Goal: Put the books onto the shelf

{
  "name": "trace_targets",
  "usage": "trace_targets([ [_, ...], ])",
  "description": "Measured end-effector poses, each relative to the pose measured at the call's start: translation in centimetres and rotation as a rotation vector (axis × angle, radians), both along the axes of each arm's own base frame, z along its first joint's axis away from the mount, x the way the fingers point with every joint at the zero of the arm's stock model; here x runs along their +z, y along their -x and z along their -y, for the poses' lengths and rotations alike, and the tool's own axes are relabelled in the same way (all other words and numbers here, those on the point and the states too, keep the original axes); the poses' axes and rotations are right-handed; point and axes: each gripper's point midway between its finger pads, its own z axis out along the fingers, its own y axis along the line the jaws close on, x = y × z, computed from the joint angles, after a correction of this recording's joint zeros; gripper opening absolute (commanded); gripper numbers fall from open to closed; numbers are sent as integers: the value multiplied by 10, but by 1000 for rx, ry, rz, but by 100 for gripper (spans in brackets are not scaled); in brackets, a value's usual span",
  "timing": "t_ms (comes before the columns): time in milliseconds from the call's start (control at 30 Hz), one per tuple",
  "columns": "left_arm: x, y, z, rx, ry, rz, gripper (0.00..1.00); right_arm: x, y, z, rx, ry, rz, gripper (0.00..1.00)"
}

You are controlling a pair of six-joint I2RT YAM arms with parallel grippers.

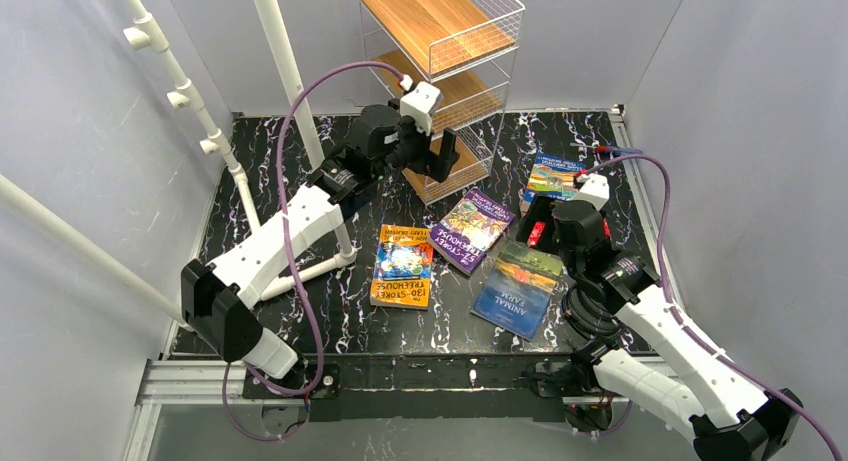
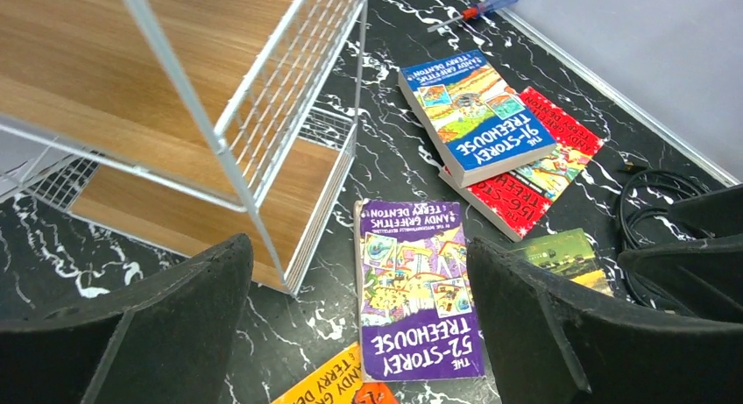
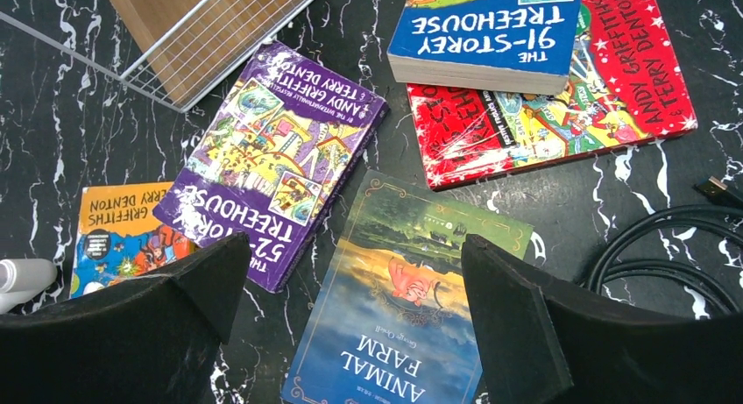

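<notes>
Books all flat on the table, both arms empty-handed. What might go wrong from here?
The blue book lies on the red book; lifting either may drag the other. The black cable coils beside them and might snag the right fingers. The left fingers hang close to the shelf mesh and may knock it.

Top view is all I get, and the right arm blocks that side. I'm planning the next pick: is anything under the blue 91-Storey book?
Observer: Yes. A red book lies under the blue book, partly covered by it.
Operator: Any clutter nearby?
Observer: A black cable lies looped beside the red book.
Operator: Is the right gripper holding anything?
Observer: No. The right gripper is open and empty, with Animal Farm below it.
</notes>
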Motion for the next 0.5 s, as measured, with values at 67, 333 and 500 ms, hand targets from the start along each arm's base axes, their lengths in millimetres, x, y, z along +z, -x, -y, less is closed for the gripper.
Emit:
trace_targets([
  [67, -3, -2, 4, -11, -6, 1, 90, -1, 0, -1, 3, -5, -4, 99],
  [333, -3, -26, 18, -34, -8, 44, 89, -5, 0, -5, 17, -8, -23, 99],
  [500, -11, -37, 22, -48, -6, 37, 86, -4, 1, -6, 19, -12, -20, 99],
])
